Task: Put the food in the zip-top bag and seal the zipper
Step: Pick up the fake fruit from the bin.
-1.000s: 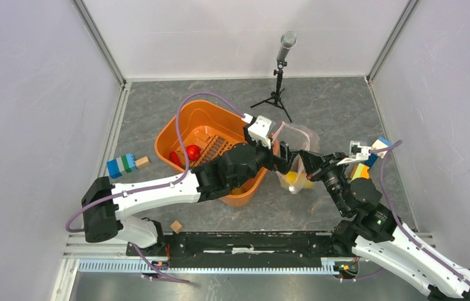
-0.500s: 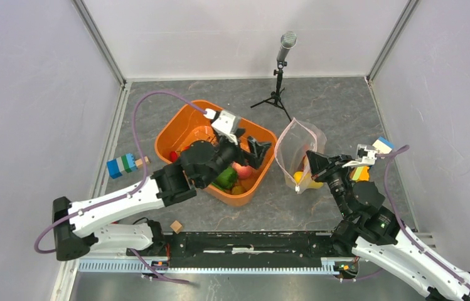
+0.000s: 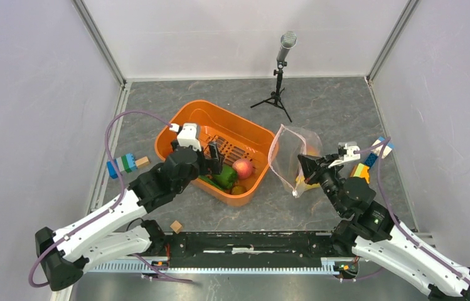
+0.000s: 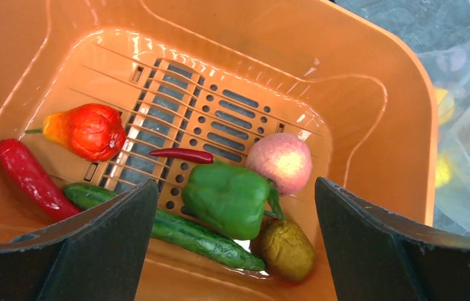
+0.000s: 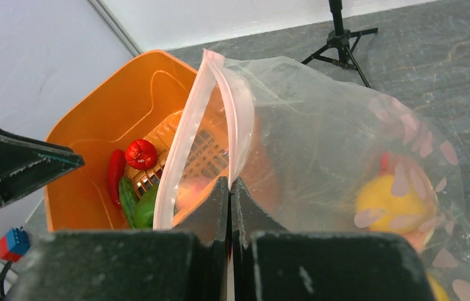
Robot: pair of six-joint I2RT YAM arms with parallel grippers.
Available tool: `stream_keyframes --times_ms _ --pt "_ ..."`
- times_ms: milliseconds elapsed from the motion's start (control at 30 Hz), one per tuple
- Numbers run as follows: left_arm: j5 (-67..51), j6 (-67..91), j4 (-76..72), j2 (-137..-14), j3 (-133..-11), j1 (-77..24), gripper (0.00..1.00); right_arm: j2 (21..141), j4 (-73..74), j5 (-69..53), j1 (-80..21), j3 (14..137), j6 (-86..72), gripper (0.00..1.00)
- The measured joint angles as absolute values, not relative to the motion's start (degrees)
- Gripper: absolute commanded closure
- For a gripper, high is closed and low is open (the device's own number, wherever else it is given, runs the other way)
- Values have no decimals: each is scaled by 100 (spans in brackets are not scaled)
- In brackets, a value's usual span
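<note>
- Back from the zip-top bag [image 3: 292, 147], now over the orange basket [image 3: 219, 113]: left gripper [image 3: 212, 158], spread wide, empty.
- Clamped shut on the zipper [image 5: 240, 125]: right gripper [image 5: 229, 188].
- Inside the bag, a yellow piece [image 5: 386, 204].
- In the basket, green bell pepper [image 4: 226, 197], cucumber [image 4: 182, 229], peach [image 4: 280, 162].

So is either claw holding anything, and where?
The right claw is shut on the zip-top bag, pinching its mouth edge at the pink zipper. The left claw is open above the orange basket, holding nothing.
</note>
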State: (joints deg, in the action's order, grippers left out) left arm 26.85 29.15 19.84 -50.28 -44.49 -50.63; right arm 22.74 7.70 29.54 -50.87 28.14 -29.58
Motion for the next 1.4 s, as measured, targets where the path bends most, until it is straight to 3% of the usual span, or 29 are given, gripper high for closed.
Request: stream_keyframes --times_ms 167,467,767,1067,1300,1333,1400 --pt "2705 3105 2110 -5107 -4451 -4783 0 2115 309 2628 -5087 2506 -2141 100" --pt "2633 3148 2681 -6587 -5430 -4158 0 1518 -421 2447 -5087 1708 -613 100" --pt "2305 3433 3190 -7872 -6134 -3844 0 1457 -556 2703 -5087 1474 -110 100" --pt "3341 4445 3564 -8809 -6451 -3299 0 1494 -556 2703 -5087 1474 -1 100" --pt "3470 4724 3824 -9800 -6790 -2947 0 1555 -521 2751 -5087 1474 10 100" --pt "3481 4724 3852 -9835 -6794 -2947 2 1566 -515 2755 -5087 1474 10 100" --pt "3553 4729 3929 -9865 -6796 -2950 17 1612 -508 2768 -5087 1476 10 100"
